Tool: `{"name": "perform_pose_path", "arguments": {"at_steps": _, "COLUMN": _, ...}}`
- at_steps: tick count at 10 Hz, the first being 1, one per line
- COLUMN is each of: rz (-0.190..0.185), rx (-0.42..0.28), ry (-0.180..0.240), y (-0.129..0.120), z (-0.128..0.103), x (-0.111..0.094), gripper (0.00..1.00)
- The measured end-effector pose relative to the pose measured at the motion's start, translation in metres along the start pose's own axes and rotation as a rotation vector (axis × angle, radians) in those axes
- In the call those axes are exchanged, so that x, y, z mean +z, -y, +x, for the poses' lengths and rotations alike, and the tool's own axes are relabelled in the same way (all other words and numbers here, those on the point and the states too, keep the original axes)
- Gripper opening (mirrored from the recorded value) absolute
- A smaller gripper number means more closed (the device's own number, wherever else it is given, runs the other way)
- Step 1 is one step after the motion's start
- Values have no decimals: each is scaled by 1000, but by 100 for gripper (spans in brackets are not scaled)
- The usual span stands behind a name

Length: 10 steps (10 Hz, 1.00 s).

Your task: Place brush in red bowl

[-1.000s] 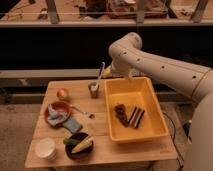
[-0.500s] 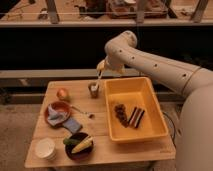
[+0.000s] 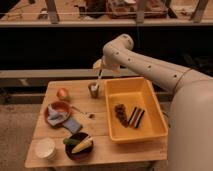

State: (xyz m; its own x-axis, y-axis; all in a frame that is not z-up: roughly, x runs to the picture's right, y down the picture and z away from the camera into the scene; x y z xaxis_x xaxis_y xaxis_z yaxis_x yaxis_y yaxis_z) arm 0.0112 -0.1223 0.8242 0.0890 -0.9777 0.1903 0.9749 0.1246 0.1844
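Camera view, working back from the near edge of the table (image 3: 120, 152): a white cup (image 3: 45, 148) and the dark bowl (image 3: 79, 146) of corn and greens sit closest to me. Just behind them on the left is the red bowl (image 3: 49, 110), with something pale and crumpled lying in it and a grey cloth (image 3: 73, 124) at its rim. The yellow tub (image 3: 137, 136) fills the right side. Further back, a small metal cup (image 3: 93, 90) stands beside the tub's far corner. The brush (image 3: 99, 76) slants up above it, its top at the gripper (image 3: 101, 65), which hangs over the cup. The gripper has not closed on the handle, and the brush's lower end is inside the cup. I judge this to be the pick-up step. Next I'd want a sure hold, a lift clear of the cup, then a carry forward and left to the red bowl, which is well apart.
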Motion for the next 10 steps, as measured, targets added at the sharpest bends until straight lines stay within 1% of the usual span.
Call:
{"name": "perform_pose_path", "arguments": {"at_steps": 2, "rz": 18, "rx": -35, "ry": -1, "y": 7, "z": 1, "x": 22, "gripper": 80}}
{"name": "perform_pose_path", "arguments": {"at_steps": 4, "rz": 36, "rx": -58, "ry": 0, "y": 6, "z": 5, "x": 35, "gripper": 80}}
{"name": "perform_pose_path", "arguments": {"at_steps": 5, "rz": 67, "rx": -82, "ry": -1, "y": 6, "z": 6, "x": 44, "gripper": 80}}
{"name": "perform_pose_path", "arguments": {"at_steps": 7, "rz": 128, "rx": -112, "ry": 1, "y": 3, "z": 7, "x": 51, "gripper": 80}}
{"name": "perform_pose_path", "arguments": {"at_steps": 8, "rz": 155, "rx": -142, "ry": 0, "y": 3, "z": 9, "x": 55, "gripper": 80}}
{"name": "perform_pose_path", "arguments": {"at_steps": 9, "rz": 173, "rx": -181, "ry": -1, "y": 6, "z": 9, "x": 60, "gripper": 80}}
{"name": "perform_pose_path", "arguments": {"at_steps": 10, "rz": 177, "rx": -195, "ry": -5, "y": 9, "z": 9, "x": 59, "gripper": 80}}
